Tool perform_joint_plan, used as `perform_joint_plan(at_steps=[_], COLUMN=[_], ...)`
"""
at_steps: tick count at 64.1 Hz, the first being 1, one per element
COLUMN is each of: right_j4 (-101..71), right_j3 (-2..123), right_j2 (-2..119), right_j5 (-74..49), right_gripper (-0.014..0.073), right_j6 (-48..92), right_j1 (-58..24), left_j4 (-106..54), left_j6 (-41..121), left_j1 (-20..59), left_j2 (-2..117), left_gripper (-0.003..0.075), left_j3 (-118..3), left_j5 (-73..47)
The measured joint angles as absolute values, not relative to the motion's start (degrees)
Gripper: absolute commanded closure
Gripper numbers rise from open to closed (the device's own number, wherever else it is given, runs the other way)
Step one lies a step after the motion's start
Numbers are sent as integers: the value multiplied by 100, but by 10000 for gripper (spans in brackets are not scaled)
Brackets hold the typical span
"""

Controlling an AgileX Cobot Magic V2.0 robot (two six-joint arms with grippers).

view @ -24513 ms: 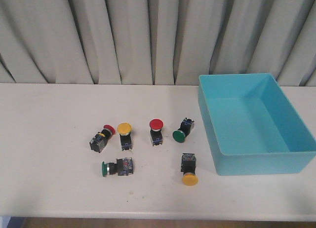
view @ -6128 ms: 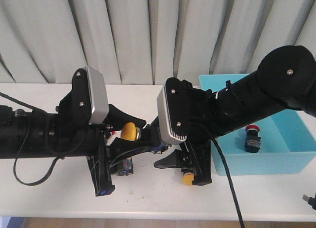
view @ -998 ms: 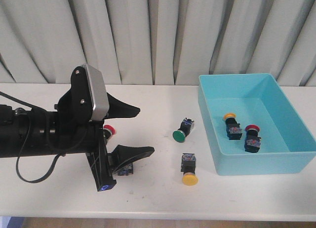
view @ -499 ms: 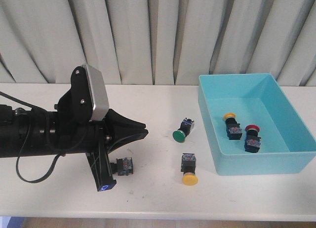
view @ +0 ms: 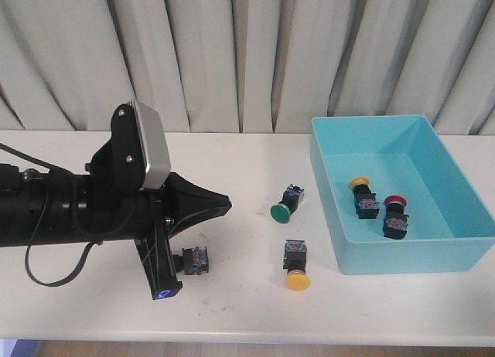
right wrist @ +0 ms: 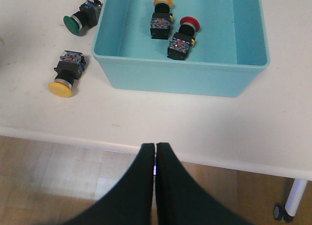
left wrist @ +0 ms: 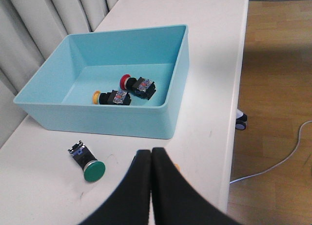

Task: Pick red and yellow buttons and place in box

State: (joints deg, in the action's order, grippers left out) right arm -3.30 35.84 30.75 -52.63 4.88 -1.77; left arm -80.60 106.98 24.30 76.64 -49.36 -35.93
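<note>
White and smooth, the table (view: pixel 255 311) carries everything, with pale pleated curtains (view: pixel 247 56) hanging behind its far edge. Largest on it is the box (view: pixel 352 253), a rectangular turquoise plastic bin with tall plain glossy walls, sitting toward the right end of the table. The left arm (view: pixel 54 214), a matte black tube with a grey camera housing on top, reaches in over the left part of the table. The left gripper (view: pixel 224 204) shows its curved black fingers (left wrist: pixel 146 186) pressed together to a point with nothing between them, raised above the surface. In the right wrist view the right gripper (right wrist: pixel 155 159) likewise has its two black fingers (right wrist: pixel 141 186) meeting tip to tip and empty, poised out past the near edge of the table over the wooden floor (right wrist: pixel 44 186).

Inside the box lie two buttons side by side on its floor: a yellow-capped button (view: pixel 362 196) and a red-capped button (view: pixel 395 216), each a round mushroom cap on a blocky black body. On the table just left of the box, near its front corner, lies a second yellow button (view: pixel 296 267), cap toward the near edge. Farther back rests a green-capped switch (view: pixel 286 205). A black switch body (view: pixel 195 260) peeks out beneath the left arm; its cap is hidden.
</note>
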Motion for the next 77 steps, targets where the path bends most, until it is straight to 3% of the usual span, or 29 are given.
perform_joint_plan(at_steps=[21,38,52,65,77], right_j4=[-330,-330,-349,-349,-349], right_j3=[3584,3584,3584,3584,3584], right_j2=[3075,3075,3075,3075,3075], right_j5=[-5263,-5277,-5309,-5310,-5310], right_gripper=[600,600,600,600,600], right_j6=[483,483,483,483,483], right_j1=[-177,-177,-177,-177,-177], left_j4=[-7732,-3923,-1813,-1481,-1481], left_j6=[10124,4551,2456,2279,2260], left_j1=[2430,2434,2228,1656,750], left_j2=[7658,7485,7070,5684,3659], left_gripper=[728,728,728,728,728], left_j3=[-4936,-4936,-4846,-3739,-2144], left_j5=[-3528,-2136,-1669,-543,168])
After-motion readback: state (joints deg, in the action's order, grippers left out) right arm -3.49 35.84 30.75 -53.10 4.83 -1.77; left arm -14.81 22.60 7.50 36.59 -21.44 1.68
